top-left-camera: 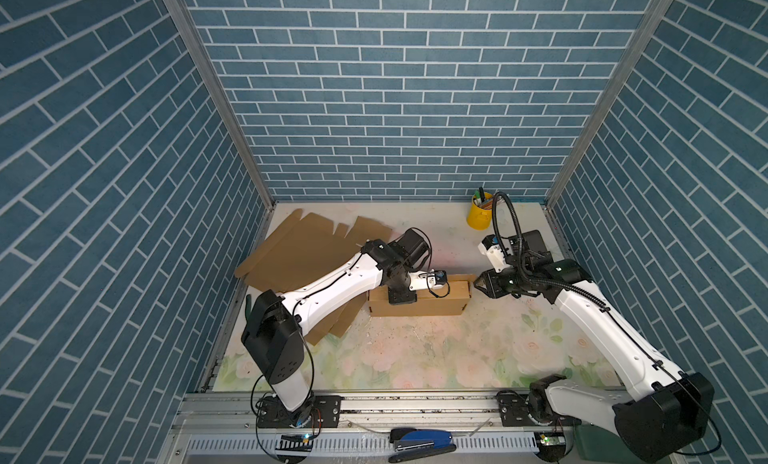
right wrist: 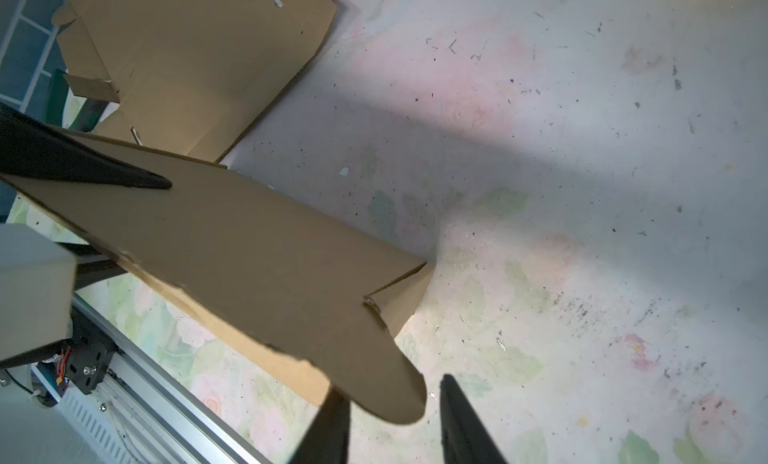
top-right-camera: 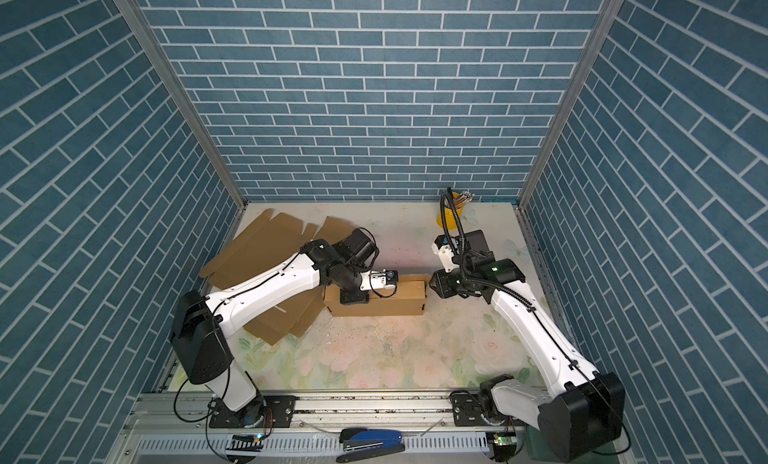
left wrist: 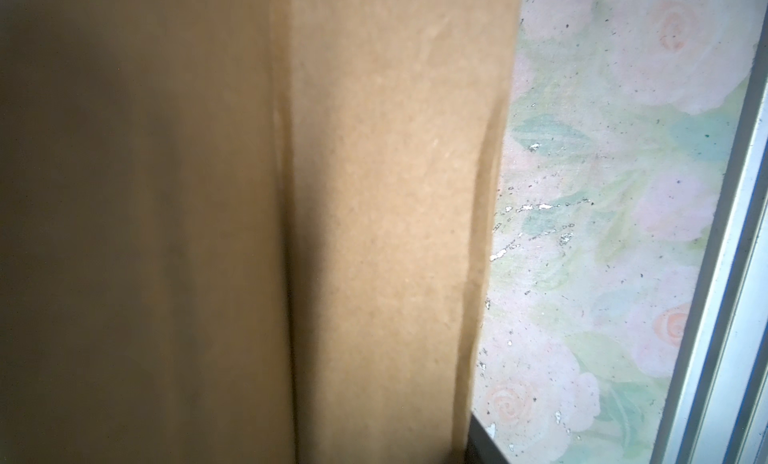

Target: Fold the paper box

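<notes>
- Steadying the brown cardboard box [top-left-camera: 419, 306], the left end effector [top-left-camera: 401, 296] seems to press down; it is part-open.
- Right end effector [top-left-camera: 477, 282], part-open and empty, straddles the end flap [right wrist: 249, 254], likely for folding.

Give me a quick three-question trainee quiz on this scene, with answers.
1. True or false: the yellow cup stands at the back of the table, apart from the paper box.
2. In both top views, the flat cardboard sheets lie: A) left of the box B) right of it C) inside the cup.
3. Which end effector is beside the box's rounded flap?
Key: 1 true; 2 A; 3 the right end effector.
</notes>
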Controlling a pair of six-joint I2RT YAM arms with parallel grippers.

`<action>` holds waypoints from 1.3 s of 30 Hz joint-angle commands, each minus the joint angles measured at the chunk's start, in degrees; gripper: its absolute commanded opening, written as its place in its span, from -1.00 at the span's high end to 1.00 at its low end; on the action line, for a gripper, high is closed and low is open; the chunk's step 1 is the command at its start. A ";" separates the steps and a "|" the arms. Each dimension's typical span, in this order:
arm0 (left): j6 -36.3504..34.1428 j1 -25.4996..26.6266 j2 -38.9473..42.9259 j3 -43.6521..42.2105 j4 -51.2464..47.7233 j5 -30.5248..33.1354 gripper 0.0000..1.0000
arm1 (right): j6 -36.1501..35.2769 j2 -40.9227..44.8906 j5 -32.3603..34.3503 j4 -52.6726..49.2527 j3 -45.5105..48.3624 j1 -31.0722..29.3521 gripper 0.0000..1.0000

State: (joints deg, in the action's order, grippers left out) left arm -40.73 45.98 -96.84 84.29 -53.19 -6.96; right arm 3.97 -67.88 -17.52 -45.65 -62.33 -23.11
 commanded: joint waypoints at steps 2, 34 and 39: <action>-0.29 -0.45 -2.73 -1.57 0.63 0.13 0.00 | -1.52 -0.81 0.73 -2.28 -4.19 -1.52 0.60; -0.14 -0.54 -3.44 -1.42 1.07 -0.64 0.01 | 18.79 0.73 4.67 11.28 6.52 -6.59 0.99; -0.13 -0.62 -3.45 -1.37 1.07 -0.69 0.01 | 18.45 0.47 5.68 9.44 4.49 -6.85 0.90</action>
State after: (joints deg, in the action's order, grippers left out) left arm -39.86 45.39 -97.14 84.29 -52.12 -7.16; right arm 21.21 -66.00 -12.23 -34.61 -58.13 -29.04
